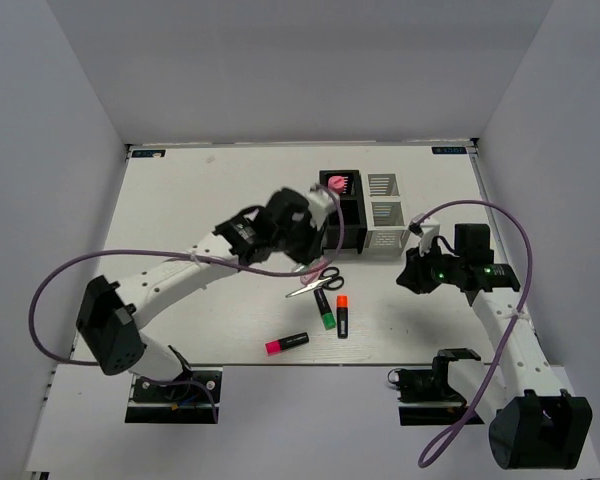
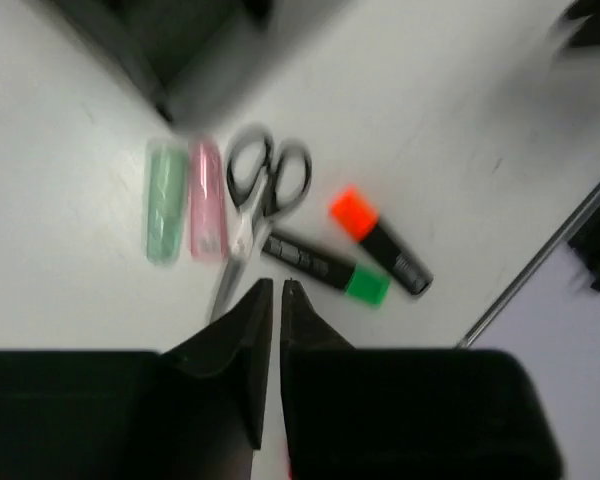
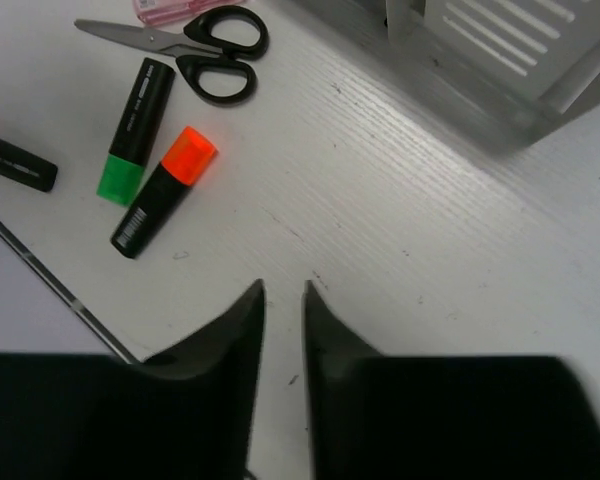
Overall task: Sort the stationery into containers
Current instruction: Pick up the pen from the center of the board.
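1. The sorting looks only partly done. A pink tube [image 1: 337, 183] stands in the black box [image 1: 351, 232], upper middle of the top view. The other things lie loose on the worktop [image 1: 200, 200].
2. The left pincer [image 2: 276, 285] hangs over the loose things in the middle. Its two fingers are just a tiny bit apart and hold nothing.
3. From left to right in the top view lie the pink-capped highlighter [image 1: 287, 343], the scissors [image 1: 317, 284], the green-capped highlighter [image 1: 325, 309] and the orange-capped highlighter [image 1: 342, 314]. In the left wrist view a green piece [image 2: 164, 200] and a pink piece [image 2: 206, 198] lie side by side, just left of the scissors.
4. The white box [image 1: 385, 225] sits right against the black box. The right pincer [image 3: 282, 288] is near it, over bare worktop. Its fingers are a little apart and empty.
5. I think the next move is a pick. A pincer must open wider, come down over one thing, squeeze it and carry it to a box. The things lie close together, so it must aim well.
6. The worktop is white and flat, with faint scratches. Plain pale walls [image 1: 280, 60] stand around it.
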You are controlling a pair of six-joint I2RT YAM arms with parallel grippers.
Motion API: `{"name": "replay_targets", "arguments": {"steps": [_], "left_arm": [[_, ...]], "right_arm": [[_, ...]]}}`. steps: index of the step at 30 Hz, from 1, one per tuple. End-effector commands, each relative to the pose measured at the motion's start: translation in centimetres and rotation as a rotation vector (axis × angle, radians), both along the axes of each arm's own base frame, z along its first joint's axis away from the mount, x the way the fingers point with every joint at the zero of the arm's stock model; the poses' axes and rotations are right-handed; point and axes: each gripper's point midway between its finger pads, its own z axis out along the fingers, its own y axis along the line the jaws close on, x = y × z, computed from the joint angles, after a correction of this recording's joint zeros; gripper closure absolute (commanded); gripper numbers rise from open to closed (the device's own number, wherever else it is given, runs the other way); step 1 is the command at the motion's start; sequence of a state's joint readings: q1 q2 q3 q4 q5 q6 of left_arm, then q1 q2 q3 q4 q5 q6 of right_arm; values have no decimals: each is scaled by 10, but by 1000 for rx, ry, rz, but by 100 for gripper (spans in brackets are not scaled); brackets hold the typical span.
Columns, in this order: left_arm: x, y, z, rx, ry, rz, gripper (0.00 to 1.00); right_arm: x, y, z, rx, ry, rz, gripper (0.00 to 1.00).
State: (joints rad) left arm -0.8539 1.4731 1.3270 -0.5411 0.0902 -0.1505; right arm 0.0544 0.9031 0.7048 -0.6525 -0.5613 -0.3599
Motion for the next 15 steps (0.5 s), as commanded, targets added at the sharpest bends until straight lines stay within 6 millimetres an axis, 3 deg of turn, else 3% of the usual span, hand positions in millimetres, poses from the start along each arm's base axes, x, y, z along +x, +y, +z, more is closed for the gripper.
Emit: {"name": "replay_targets", "arguments": {"steps": [1,2,3,4,5,6,7,9,15], "left_arm": [[-41,26,-87,218,124,-37,85],[-42,24,-91,224,108,-29,100],[-41,20,-96,212,109,-21,100],[-42,21,-105,217,126,-14,100],[-40,13,-104,187,110,-21,95],[-44,10,-109,180,126,-31,87],[-46,11,-119,187,146,-28,78],[-45,1,-123,169,130,-43,74],[-35,-20,-139,148,68,-52,68]], "right_arm": [[1,7,9,25,-14,43,82],[-1,7,7,23,-4,44,93],[0,7,6,22,-4,40,100],[-1,7,6,22,-4,40,100],[1,5,4,16,-10,29,96],[2,4,2,8,-10,20,86],[2,3,-1,6,2,11,64],[3,3,0,8,8,11,58],[1,6,-3,10,35,26,58]]}}
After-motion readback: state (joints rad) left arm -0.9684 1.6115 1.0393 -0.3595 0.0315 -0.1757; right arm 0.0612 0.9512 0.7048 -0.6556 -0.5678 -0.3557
